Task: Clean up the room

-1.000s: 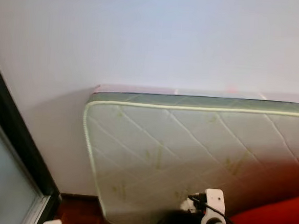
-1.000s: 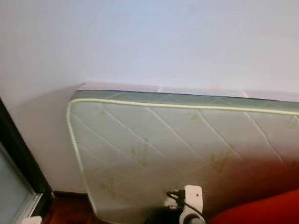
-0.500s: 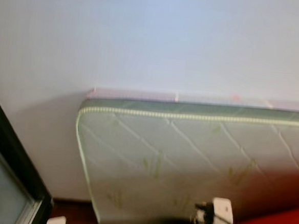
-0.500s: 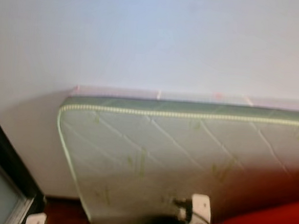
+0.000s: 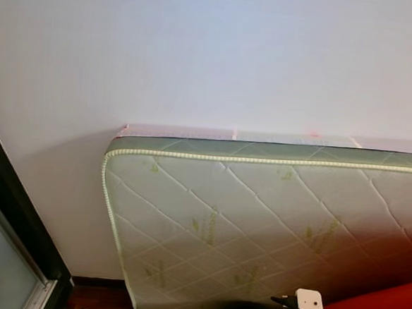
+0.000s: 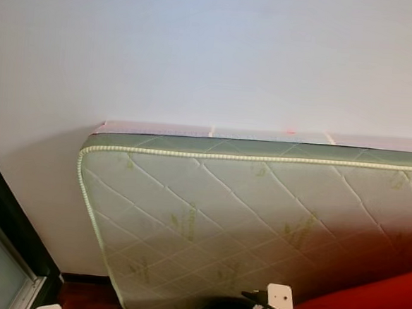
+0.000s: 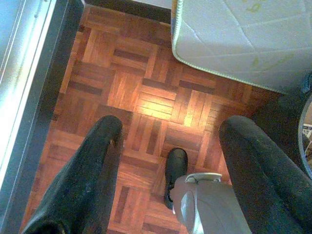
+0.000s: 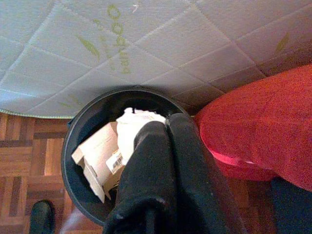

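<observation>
Quilted white fabric with green sprigs covers the mattress (image 5: 258,222), which stands on edge against the pale wall (image 5: 213,49) with its long axis running across the room. At its foot on the parquet floor (image 7: 146,97) sits the black bin (image 8: 80,141), touching the mattress face, with a red cushion (image 8: 263,126) just beside it. Cardboard scraps (image 8: 100,156) and crumpled white paper (image 8: 134,122) already lie inside the bin. The right gripper (image 8: 168,146) hangs directly over the bin's mouth, fingers pressed together with nothing between them, so it is plainly the nearer arm to the bin. The left gripper (image 7: 168,146) points down at bare floor by the dark door frame (image 7: 58,73), well apart from the bin, its fingers spread wide and empty. No loose rubbish is visible, so I judge the next move calls for turning away to find more.
</observation>
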